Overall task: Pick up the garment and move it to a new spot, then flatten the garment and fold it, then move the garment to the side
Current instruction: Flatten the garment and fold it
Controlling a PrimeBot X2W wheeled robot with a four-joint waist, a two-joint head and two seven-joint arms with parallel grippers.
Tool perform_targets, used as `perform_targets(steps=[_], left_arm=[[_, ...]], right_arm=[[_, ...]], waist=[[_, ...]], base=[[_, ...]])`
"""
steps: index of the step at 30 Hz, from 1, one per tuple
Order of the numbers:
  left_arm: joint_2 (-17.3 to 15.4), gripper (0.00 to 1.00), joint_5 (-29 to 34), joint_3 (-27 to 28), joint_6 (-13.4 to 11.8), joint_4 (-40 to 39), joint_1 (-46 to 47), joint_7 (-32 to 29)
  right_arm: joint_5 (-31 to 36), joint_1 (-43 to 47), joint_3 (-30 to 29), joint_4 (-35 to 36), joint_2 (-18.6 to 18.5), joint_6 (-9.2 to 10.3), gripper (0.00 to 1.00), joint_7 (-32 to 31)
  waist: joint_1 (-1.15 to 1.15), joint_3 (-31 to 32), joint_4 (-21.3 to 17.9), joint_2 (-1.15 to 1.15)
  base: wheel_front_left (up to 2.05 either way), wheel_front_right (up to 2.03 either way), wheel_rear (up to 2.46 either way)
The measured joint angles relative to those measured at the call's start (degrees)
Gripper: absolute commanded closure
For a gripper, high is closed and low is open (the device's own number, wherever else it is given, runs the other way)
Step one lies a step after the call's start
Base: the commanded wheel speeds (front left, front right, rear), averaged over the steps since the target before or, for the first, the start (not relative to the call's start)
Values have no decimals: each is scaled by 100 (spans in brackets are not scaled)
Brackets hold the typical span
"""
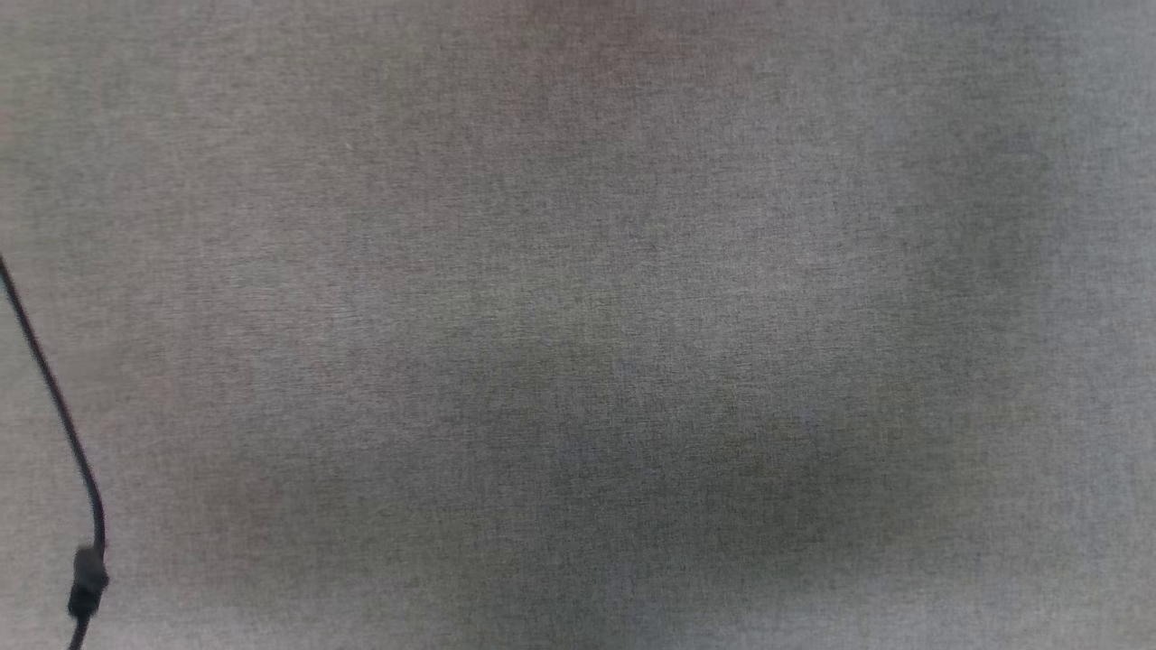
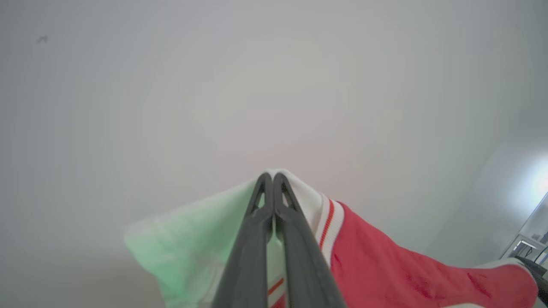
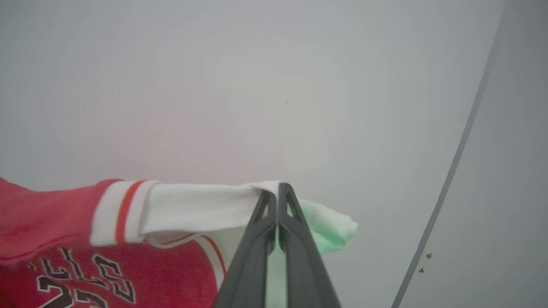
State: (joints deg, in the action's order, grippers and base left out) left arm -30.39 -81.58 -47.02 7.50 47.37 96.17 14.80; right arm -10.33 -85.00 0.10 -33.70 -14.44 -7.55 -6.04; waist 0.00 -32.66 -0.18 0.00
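The left gripper (image 2: pixel 272 175) is pinching white sleeve cloth of the garment (image 2: pixel 385 261) at lower centre of its wrist view, with red cloth trailing toward the lower right. The right gripper (image 3: pixel 278 186) is likewise clamping white sleeve cloth at lower centre, red body lower left. A black cable (image 1: pixel 63 424) is crossing the head view's left edge.

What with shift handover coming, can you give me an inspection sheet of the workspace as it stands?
Surface: grey woven surface, softly shadowed.
Job's things: garment, red with white sleeves and striped trim, held up by its white fabric at both ends.
Clutter: nothing seen.
Grippers: left gripper shut on the garment; right gripper shut on the garment.
Cables: one black cable at the head view's left edge.
Surroundings: plain pale backdrop behind the garment.
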Motion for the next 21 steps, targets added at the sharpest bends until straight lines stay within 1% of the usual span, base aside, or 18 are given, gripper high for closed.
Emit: perform_targets(steps=[1, 4, 7, 10, 12, 15, 17, 21], left_arm=[[56, 100, 25, 199, 0, 109, 177, 8], [81, 100, 383, 779, 0, 224, 616, 11], [200, 100, 435, 1111, 0, 221, 597, 13], [243, 100, 486, 839, 0, 5, 164, 14], [190, 100, 413, 694, 0, -199, -242, -22], [-37, 100, 199, 566, 0, -569, -911, -59], [-190, 100, -66, 511, 0, -847, -1447, -75], [-491, 100, -375, 269, 0, -1479, -2659, -125]], right_arm=[[104, -229, -110, -185, 47, 0, 100, 157], [399, -756, -322, -648, 157, 0, 100, 530], [565, -961, -379, -1073, 220, -1, 100, 760], [591, -906, -204, -1372, 177, 0, 100, 927], [569, -712, 10, -1489, 152, 0, 100, 1018], [367, -227, 417, -1595, 105, -1, 100, 1062], [172, 115, 680, -1568, 38, 0, 100, 1081], [-327, 969, 1149, -1250, -200, -1, 100, 975]], waist=[[0, -33, -12, 0], [0, -77, -51, 0], [0, -47, -70, 0], [0, 18, -47, 0], [0, 57, -22, 0], [0, 132, 3, 0], [0, 195, 6, 0], [0, 367, 11, 0]], base=[[0, 0, 0], [0, 0, 0], [0, 0, 0], [0, 0, 0], [0, 0, 0], [0, 0, 0], [0, 0, 0], [0, 0, 0]])
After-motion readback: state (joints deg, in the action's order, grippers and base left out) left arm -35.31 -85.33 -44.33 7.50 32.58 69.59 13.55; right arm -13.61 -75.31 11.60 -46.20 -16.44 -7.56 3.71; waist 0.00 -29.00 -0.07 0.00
